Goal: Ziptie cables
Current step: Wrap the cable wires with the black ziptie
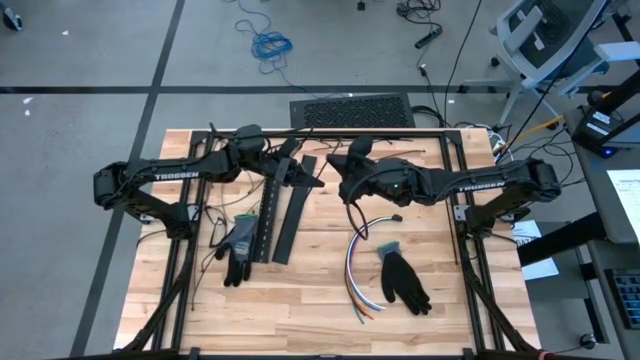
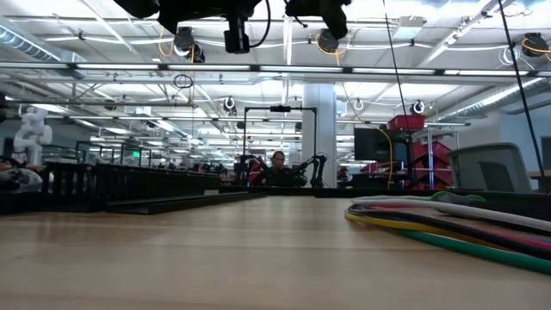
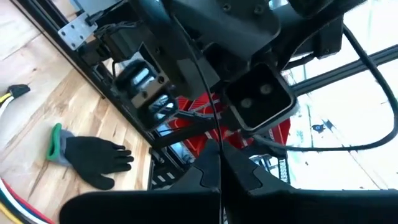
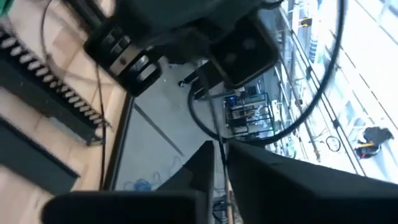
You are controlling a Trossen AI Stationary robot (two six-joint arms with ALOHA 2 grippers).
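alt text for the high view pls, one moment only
Two dark robot arms meet over the far half of a wooden table, left gripper and right gripper close together. Below them lie the cables in a curved bundle, two black gloves and black slotted strips.

A large open robotics lab or industrial workshop; exposed ceiling ducts and long strip lights (image 2: 172, 79) run overhead; more robot arm stations (image 2: 314, 169) stand in rows behind the wooden table (image 1: 310, 290); a person (image 2: 277, 165) sits far back; loose cords (image 1: 268, 44) trail across the grey floor.
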